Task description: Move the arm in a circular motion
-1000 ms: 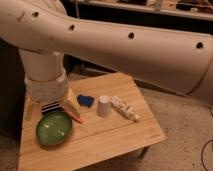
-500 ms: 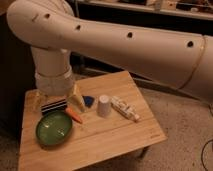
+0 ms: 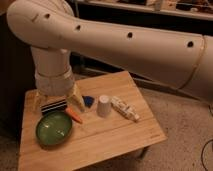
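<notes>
The big white arm [image 3: 125, 45] comes in from the right edge, where it is cut off, and bends down over the wooden table [image 3: 115, 145]. Its gripper [image 3: 55, 105] hangs just behind the green bowl [image 3: 54, 128], prongs spread apart, holding nothing. A small blue thing [image 3: 88, 101] beside it is hard to make out.

my arm [image 3: 125, 42]: 1 | my gripper [image 3: 56, 105]: 1, high over the table's back-left part, just behind the bowl | wooden table [image 3: 115, 141]: 1 | green bowl [image 3: 54, 128]: 1 | white cup [image 3: 103, 106]: 1 | orange carrot-like piece [image 3: 75, 115]: 1 | small blue item [image 3: 88, 102]: 1 | white packet [image 3: 125, 108]: 1
</notes>
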Action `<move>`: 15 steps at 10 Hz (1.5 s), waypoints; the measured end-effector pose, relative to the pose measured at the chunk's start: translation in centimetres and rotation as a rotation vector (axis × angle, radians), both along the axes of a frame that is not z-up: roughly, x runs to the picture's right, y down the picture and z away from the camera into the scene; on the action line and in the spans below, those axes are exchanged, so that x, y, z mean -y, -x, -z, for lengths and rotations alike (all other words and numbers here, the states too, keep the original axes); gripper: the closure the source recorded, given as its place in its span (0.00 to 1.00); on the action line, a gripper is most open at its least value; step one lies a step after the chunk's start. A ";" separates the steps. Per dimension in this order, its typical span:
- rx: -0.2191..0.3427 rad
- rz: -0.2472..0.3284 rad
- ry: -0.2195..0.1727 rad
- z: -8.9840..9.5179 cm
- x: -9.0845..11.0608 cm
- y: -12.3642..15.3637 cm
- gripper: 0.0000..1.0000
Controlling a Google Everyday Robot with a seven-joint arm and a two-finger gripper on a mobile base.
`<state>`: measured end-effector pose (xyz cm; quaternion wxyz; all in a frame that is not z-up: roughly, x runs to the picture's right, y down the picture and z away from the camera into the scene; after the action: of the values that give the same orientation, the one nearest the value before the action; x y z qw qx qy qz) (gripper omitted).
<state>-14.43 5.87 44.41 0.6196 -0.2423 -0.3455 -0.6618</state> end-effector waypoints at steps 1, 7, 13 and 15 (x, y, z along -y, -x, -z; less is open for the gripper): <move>0.004 -0.008 -0.004 -0.7 0.1 -0.2 0.20; 0.056 -0.085 -0.060 -9.3 2.9 -3.1 0.20; 0.039 -0.172 -0.093 -23.8 7.4 -10.6 0.20; 0.012 -0.203 -0.102 -28.1 8.6 -13.9 0.20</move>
<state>-0.50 -2.75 72.46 0.6928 -0.1702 -0.3377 -0.6140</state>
